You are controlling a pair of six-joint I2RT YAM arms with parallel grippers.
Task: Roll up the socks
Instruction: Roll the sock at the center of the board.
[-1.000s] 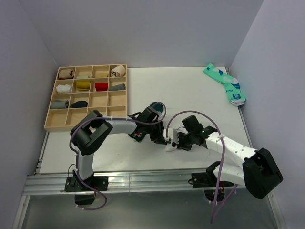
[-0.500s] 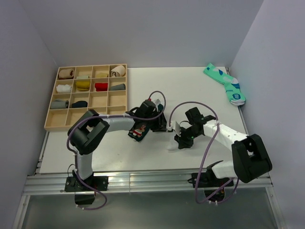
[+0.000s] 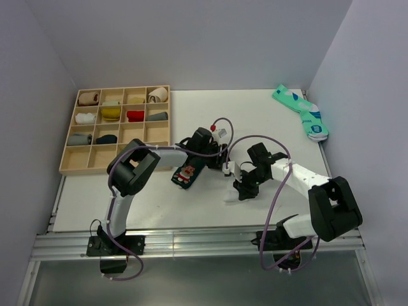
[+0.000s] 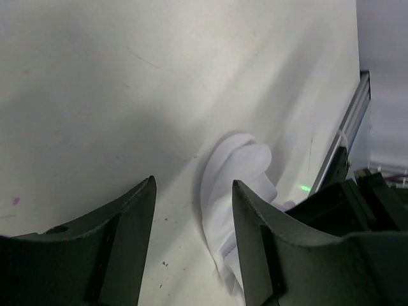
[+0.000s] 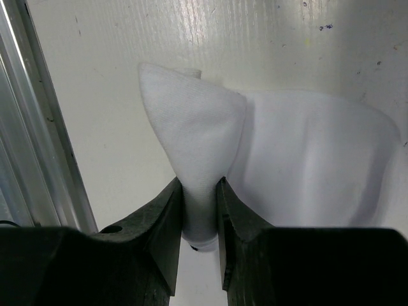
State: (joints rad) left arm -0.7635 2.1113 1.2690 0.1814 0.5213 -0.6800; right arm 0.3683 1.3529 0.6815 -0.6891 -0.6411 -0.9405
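Note:
The dark green sock (image 3: 187, 173) with a red-and-white figure lies flat on the table, free of both grippers. Just right of it my left gripper (image 3: 220, 163) hangs open over bare table. In the left wrist view its jaws (image 4: 193, 185) stand apart with nothing between them, and the white sock (image 4: 234, 178) lies crumpled just beyond the right finger. My right gripper (image 3: 240, 187) is shut on a pinched fold of the white sock (image 3: 229, 193). In the right wrist view the fingers (image 5: 199, 191) squeeze that fold, and the rest of the white sock (image 5: 306, 159) spreads to the right.
A wooden compartment tray (image 3: 157, 132) with several rolled socks stands at the back left. A mint-green pair (image 3: 303, 113) lies at the back right by the wall. The aluminium rail (image 3: 191, 239) runs along the near table edge, close to the white sock (image 5: 32, 127).
My left gripper has opened and let go of the white sock. The left arm has drawn back and to the right. The right gripper keeps its grip.

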